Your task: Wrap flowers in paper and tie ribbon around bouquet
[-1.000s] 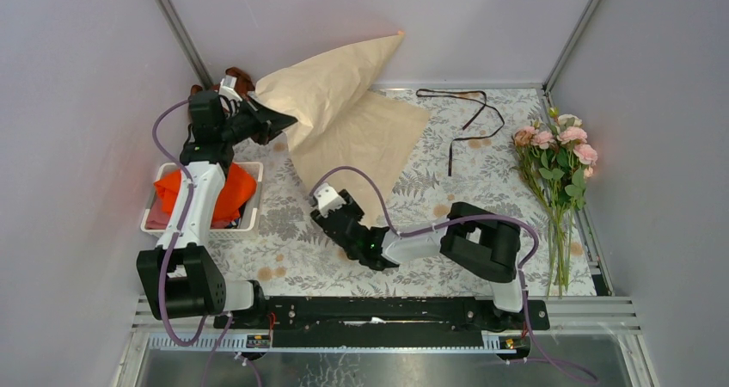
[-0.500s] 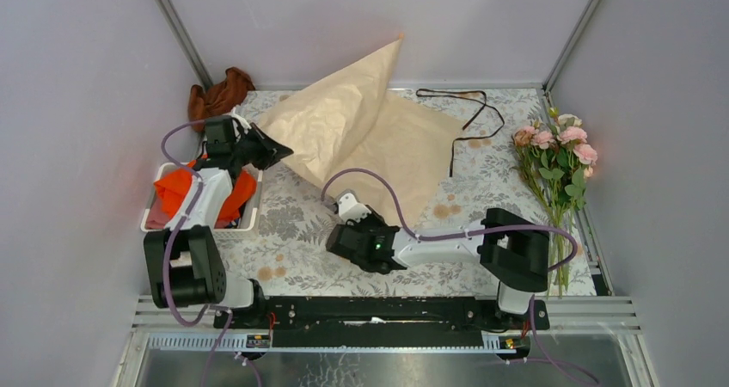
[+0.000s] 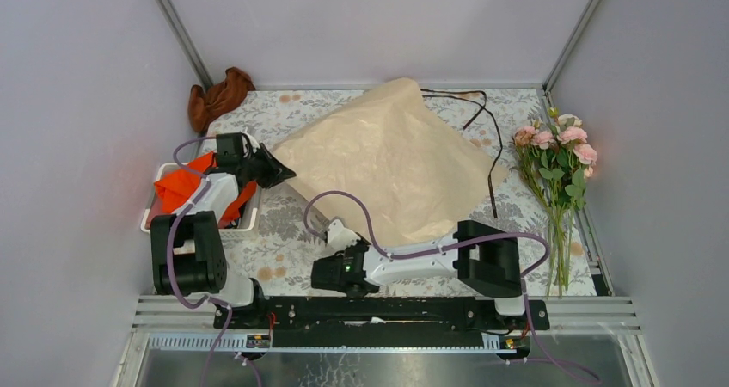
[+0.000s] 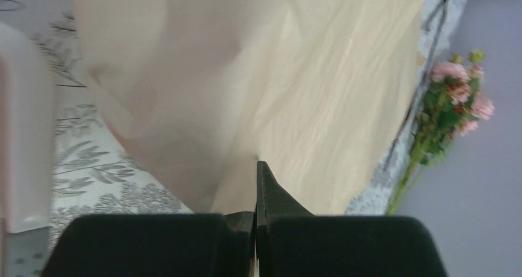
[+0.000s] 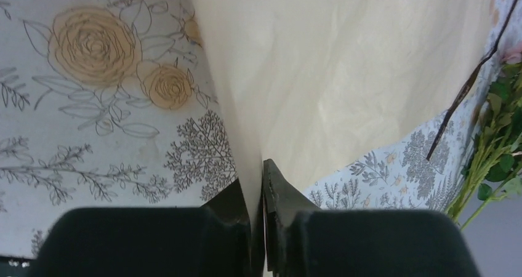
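left end effector point(image 4: 257, 166) and right end effector point(image 5: 263, 166) clench the creased peach-orange paper sheet point(image 3: 395, 163). seemingly the laying-out step. next: release it, fetch the pale pink flowers point(image 3: 554, 146).

Matte, creased peach paper point(image 3: 397, 168)

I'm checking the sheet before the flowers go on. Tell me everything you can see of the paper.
The paper is a large, thin peach-orange sheet, matte and softly creased, spread over the middle of the floral tablecloth and billowing up rather than lying flat. The left gripper pinches its left corner, the right gripper its near edge. The ribbon runs beside its right edge.
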{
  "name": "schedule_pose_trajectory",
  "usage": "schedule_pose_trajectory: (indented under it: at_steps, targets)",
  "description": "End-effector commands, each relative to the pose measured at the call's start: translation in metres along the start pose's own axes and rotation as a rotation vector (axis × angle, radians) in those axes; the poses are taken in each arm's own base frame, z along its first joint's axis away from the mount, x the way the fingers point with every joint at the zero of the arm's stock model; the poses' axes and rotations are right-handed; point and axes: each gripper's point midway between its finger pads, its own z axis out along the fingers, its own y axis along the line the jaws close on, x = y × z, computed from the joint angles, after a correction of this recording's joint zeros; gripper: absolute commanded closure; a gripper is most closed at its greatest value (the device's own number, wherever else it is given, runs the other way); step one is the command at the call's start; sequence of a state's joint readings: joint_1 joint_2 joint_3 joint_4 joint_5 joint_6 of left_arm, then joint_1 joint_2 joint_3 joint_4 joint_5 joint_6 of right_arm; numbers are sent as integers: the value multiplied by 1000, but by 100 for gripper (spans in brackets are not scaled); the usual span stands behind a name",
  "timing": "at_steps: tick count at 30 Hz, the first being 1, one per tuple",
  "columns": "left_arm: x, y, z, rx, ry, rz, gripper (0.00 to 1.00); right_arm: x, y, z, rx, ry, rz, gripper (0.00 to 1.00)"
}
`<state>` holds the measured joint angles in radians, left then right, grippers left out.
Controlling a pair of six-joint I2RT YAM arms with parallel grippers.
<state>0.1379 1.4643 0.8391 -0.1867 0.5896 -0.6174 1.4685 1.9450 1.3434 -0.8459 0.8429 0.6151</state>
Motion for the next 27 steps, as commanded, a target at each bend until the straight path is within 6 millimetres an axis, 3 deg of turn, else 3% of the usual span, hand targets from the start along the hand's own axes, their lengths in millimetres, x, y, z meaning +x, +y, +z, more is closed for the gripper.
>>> schedule_pose_trajectory:
  at_steps: [1,3,6,7,9,11,14,16,18,20,21,22,24,27]
  targets:
    - [-13,18,12,-57,-70,63,100,-2,-12,-7,-64,-1,42,87]
    - [-13,22,21,-81,-62,73,100,-5,-7,-3,-124,2,44,77]
    - [-13,26,36,-106,-48,89,100,-16,10,-10,-257,-10,19,43]
    - [-14,27,40,-110,-50,91,100,-23,15,-16,-307,-22,24,36]
    - [-22,29,47,-123,-69,101,100,-41,17,-30,-418,-55,72,27]
    - [-29,32,52,-138,-90,114,100,-57,1,-36,-495,-90,170,25]
    - [-25,41,64,-181,-90,129,100,-77,-50,-28,-523,-158,392,25]
    - [-16,48,71,-208,-72,133,100,-76,-96,-11,-478,-169,548,25]
    - [-10,51,73,-215,-45,117,100,-59,-146,13,-366,-155,672,25]
    - [-8,53,70,-237,-29,120,100,-27,-206,42,-210,-110,800,26]
    - [-9,54,67,-255,-32,125,95,-9,-233,52,-145,-87,857,26]
    - [-13,55,62,-276,-49,132,82,9,-258,59,-77,-71,911,26]
    - [-18,53,50,-304,-83,140,63,46,-302,71,47,-39,1010,26]
    - [-34,45,28,-342,-182,154,35,87,-351,80,156,-15,1122,27]
